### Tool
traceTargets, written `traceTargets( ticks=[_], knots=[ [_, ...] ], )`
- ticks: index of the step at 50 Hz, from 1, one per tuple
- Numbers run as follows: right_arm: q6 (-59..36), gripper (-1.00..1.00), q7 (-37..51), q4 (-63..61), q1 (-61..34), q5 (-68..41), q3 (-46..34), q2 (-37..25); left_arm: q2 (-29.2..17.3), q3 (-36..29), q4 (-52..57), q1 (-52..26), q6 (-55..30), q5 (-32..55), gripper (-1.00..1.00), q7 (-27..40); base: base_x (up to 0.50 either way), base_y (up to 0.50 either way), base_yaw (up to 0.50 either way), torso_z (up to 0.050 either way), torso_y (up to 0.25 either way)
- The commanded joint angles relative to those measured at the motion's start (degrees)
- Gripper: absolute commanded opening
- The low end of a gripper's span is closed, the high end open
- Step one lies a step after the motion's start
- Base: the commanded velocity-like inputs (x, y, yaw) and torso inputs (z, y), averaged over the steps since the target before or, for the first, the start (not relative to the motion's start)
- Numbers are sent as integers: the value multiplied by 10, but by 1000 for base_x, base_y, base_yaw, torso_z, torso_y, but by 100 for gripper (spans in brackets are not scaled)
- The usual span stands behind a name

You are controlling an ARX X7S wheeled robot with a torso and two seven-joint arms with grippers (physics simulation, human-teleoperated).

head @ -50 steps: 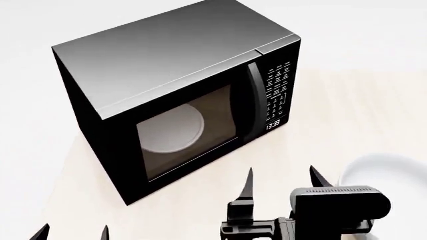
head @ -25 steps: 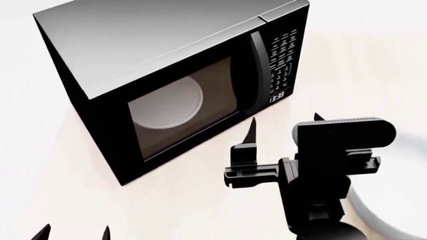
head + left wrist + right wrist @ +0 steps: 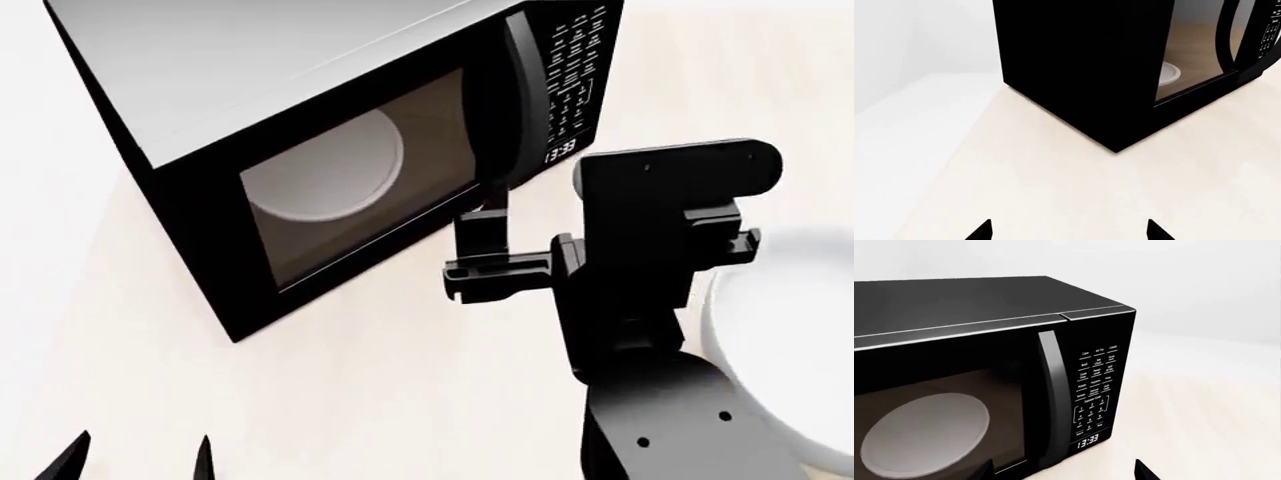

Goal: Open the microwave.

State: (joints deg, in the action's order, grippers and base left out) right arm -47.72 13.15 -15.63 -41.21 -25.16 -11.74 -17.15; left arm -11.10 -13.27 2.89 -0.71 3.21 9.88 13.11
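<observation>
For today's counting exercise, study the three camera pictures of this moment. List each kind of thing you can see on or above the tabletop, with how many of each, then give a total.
Microwave: 1
White turntable plate inside it: 1
Robot pincers: 2, the right pincer near the door handle, the left pincer low at the table's near edge
Partly visible white round object at the right edge: 1
Total: 5

Pale beige tabletop (image 3: 387,400) spreading underneath. White rounded bowl-like object (image 3: 781,340) resting on tabletop at its right edge, partly hidden.
</observation>
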Motion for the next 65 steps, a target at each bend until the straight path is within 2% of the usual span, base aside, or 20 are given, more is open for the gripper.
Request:
traceTargets(
  ticks=[1, 35, 65],
  knots=[
    [-14, 100, -2, 27, -52, 6, -14, 4, -2, -4, -26, -4, -12, 33, 100, -13, 0, 0, 0, 0, 0],
    [60, 100, -51, 271, -168, 54, -78, 33, -9, -14, -26, -3, -7, 39, 100, -7, 0, 0, 0, 0, -1],
    [111, 100, -75, 401, -227, 69, -99, 58, -14, -21, -28, -7, -7, 46, 100, -1, 0, 0, 0, -1, -2]
  ],
)
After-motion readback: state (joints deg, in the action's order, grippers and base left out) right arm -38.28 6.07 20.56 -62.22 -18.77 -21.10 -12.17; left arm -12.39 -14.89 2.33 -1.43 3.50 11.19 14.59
